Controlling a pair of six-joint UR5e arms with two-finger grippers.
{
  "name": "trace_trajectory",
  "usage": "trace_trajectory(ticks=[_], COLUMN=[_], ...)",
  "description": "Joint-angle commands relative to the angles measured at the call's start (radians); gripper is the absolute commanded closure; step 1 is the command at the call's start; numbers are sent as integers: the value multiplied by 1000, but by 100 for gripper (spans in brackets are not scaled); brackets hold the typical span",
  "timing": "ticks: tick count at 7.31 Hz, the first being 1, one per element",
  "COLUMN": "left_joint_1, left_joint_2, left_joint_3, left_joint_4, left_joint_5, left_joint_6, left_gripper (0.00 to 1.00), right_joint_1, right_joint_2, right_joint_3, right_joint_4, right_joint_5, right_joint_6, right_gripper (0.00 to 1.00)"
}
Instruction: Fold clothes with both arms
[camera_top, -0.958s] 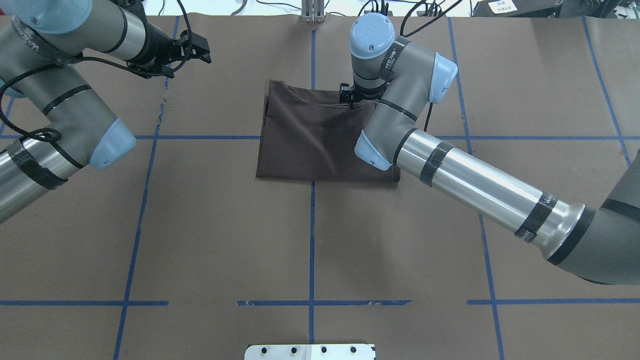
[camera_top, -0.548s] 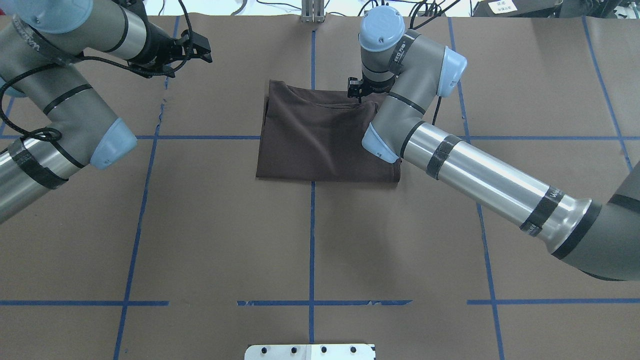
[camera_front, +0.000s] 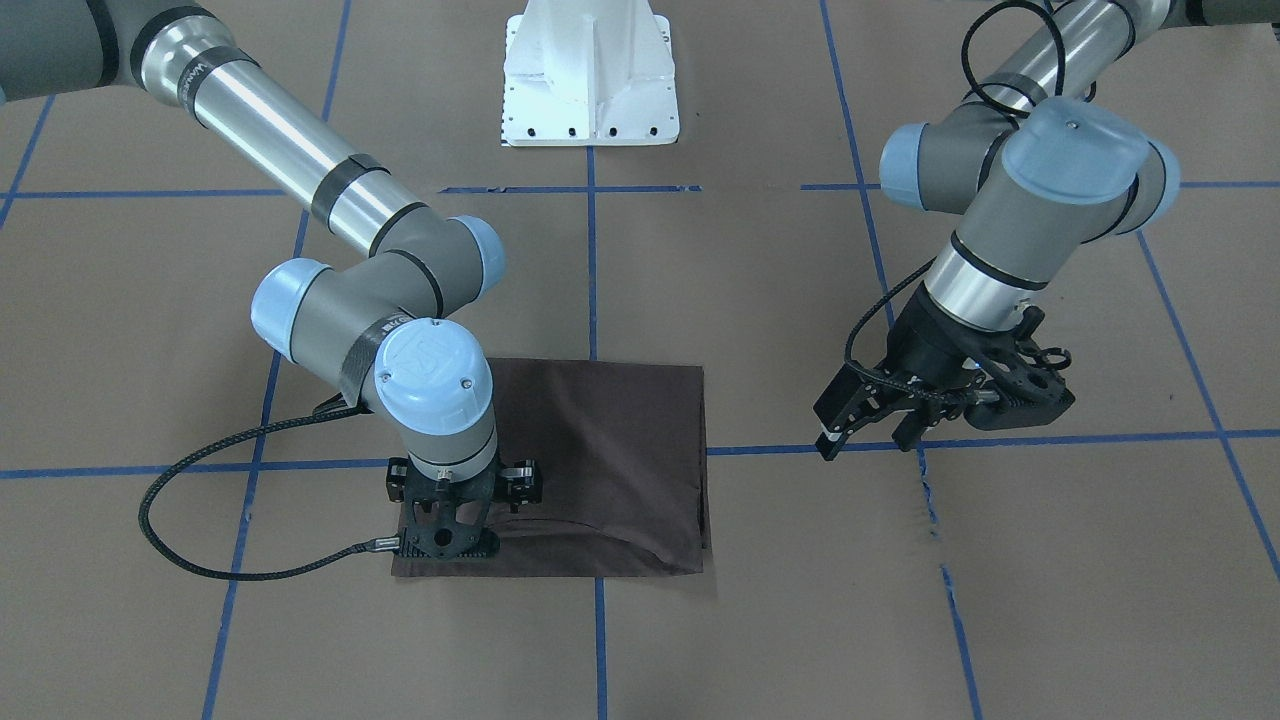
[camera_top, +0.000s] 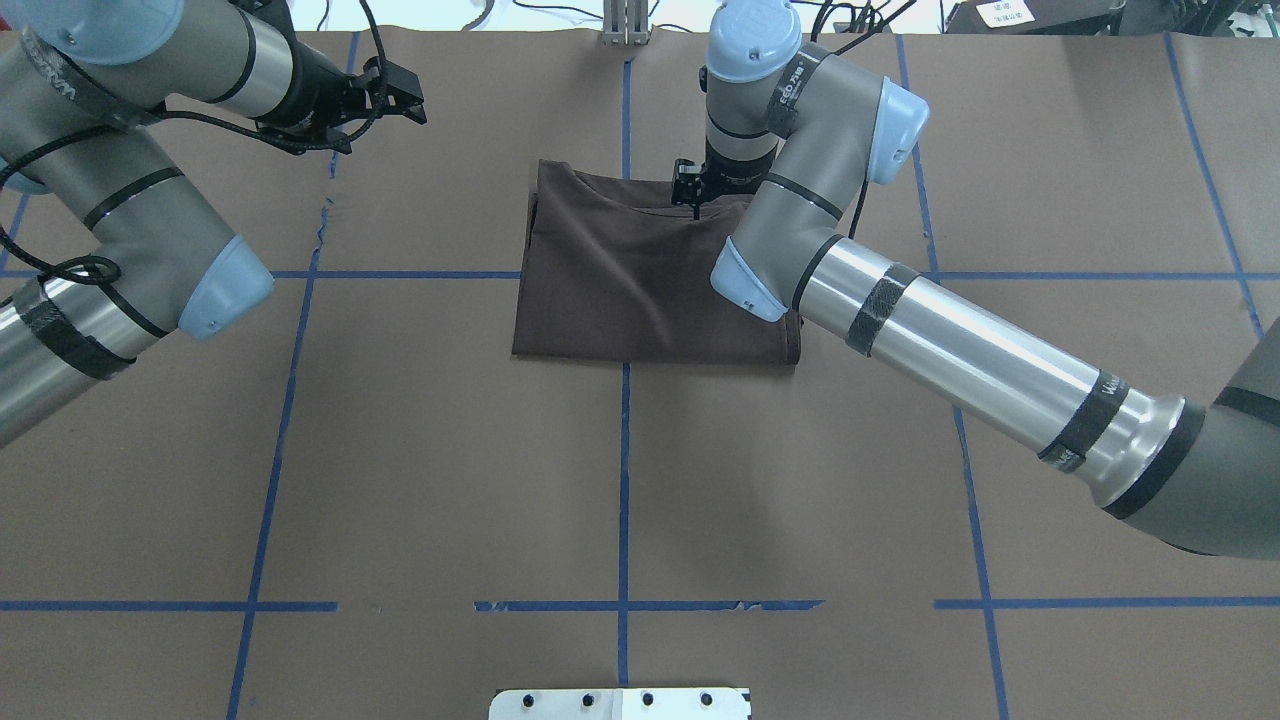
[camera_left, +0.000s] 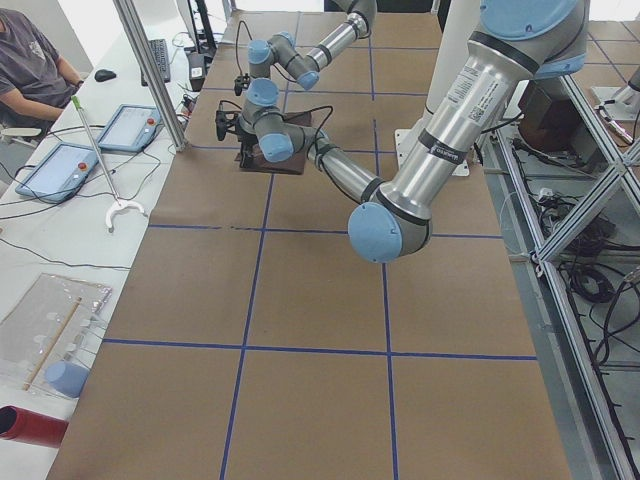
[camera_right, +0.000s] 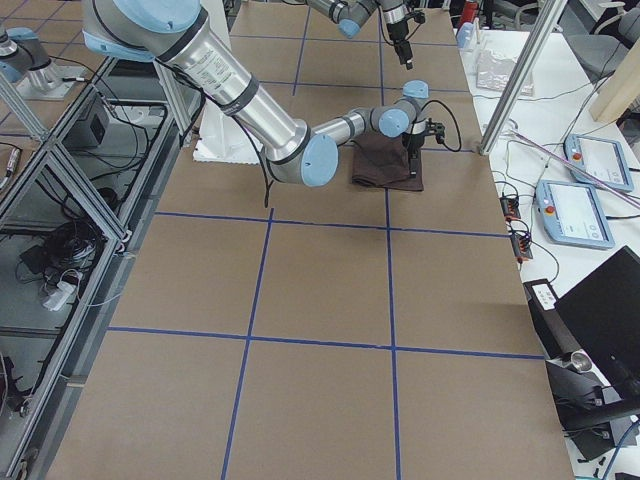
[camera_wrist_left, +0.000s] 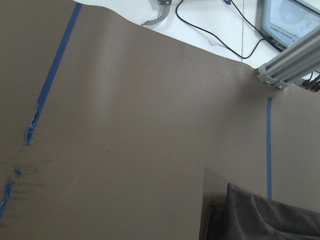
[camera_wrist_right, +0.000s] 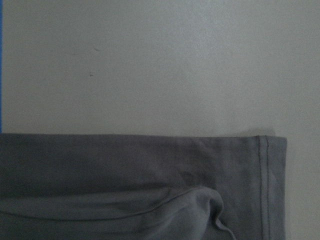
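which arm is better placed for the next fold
Likely right: the right gripper sits over the T-shirt's far edge; the left gripper hangs over the table, clear of the cloth.

T-shirt (camera_top: 630, 290) flat on the surface (camera_top: 450, 450), midway across and toward the far side from the robot, right tool (camera_top: 690, 195) over its far edge, right of centre, left tool (camera_top: 400, 95) well apart to the left, above bare surface

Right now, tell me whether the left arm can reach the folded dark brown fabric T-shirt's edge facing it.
Probably yes: the left gripper hovers open beside the T-shirt, only bare brown paper between; the right gripper is at its far edge.
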Motion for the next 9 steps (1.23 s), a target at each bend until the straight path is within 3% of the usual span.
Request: trace_trajectory(ticks=[1,9], left_joint_1=[1,4], left_joint_2=[-3,-4], left_joint_3=[-7,-34], left_joint_4=[7,15], left_joint_5=[-1,1], left_joint_6=[2,-3], left_gripper=[0,0], right_joint_1=[-11,41], right_joint_2=[-11,-40], right_joint_3=[3,-53], right_joint_4=[-26,-29], right_joint_5=[12,-57], right_joint_6=[-6,-153], right_gripper=[0,0])
